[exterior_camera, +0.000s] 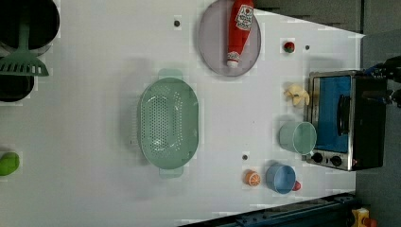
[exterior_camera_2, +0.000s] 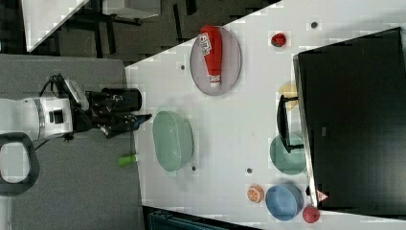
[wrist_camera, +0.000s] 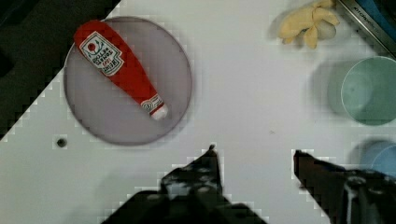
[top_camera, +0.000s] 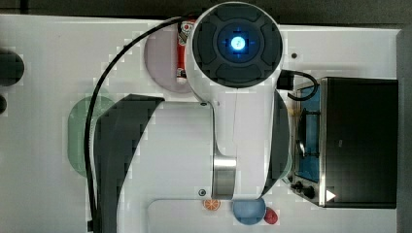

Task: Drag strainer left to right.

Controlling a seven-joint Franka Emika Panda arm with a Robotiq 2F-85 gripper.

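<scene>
The strainer (exterior_camera: 168, 124) is a large pale mint-green oval colander with small holes and a tab at each end. It sits upright on the white table, left of the middle in the left view. In the right view the strainer (exterior_camera_2: 172, 140) lies just right of my gripper (exterior_camera_2: 145, 117), which hangs apart from it near the table's edge. The top view has the strainer's (top_camera: 77, 133) rim peeking out from under my arm. In the wrist view my gripper (wrist_camera: 254, 156) stands open over bare table, nothing between its dark fingers (wrist_camera: 210, 163).
A red ketchup bottle (exterior_camera: 238, 28) lies on a grey plate (exterior_camera: 210, 42). A small mint bowl (exterior_camera: 298, 137), a blue bowl (exterior_camera: 280, 178) and an orange slice (exterior_camera: 252, 178) stand near the toaster oven (exterior_camera: 345, 120). A green spatula (exterior_camera: 23, 64) rests at the left view's far left.
</scene>
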